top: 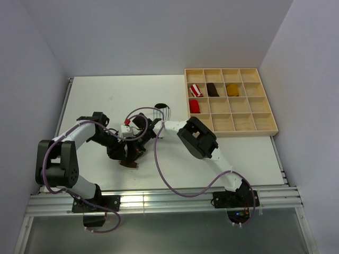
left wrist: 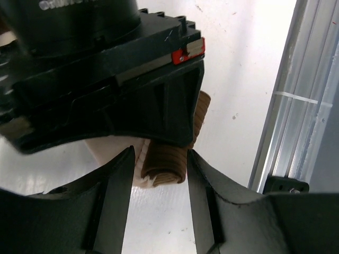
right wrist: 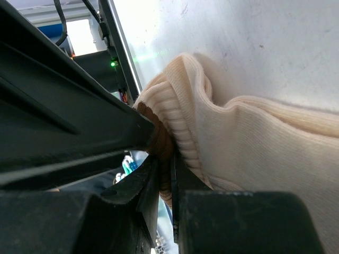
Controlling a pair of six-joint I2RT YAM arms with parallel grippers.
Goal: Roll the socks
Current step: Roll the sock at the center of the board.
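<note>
- We see the right claw [right wrist: 167,164] nipped nearly shut on the cream sock [right wrist: 254,148], with a fold of its brown part caught between the fingers.
- The left claw [left wrist: 159,159] stands open, its two fingers on either side of the sock's brown ribbed end. We cannot tell whether they press on it.
- That sock lies under both claws, left of the middle and nearer the near edge of the table [top: 106,95].
- The striped sock [top: 163,111] lies apart from it, towards the middle of the worktop, with nothing holding it.
- We judge the main risk to be the roll springing loose. Only a thin fold is pinched, and soft ribbed cloth can slide out if either arm pulls.
- The two claws sit almost against each other, so a careless turn could knock them together or drag the sock flat.
- The second sock could be left out of the roll, since it is out of both grips.
- The worktop is plain white and smooth, with a metal rail [top: 159,201] along the near edge.
- A wooden tray [top: 243,133] of square cells fills the far right corner, with four rolled bundles [top: 212,89] in its cells.
- Pale bare walls close in the left, far and right sides.
</note>
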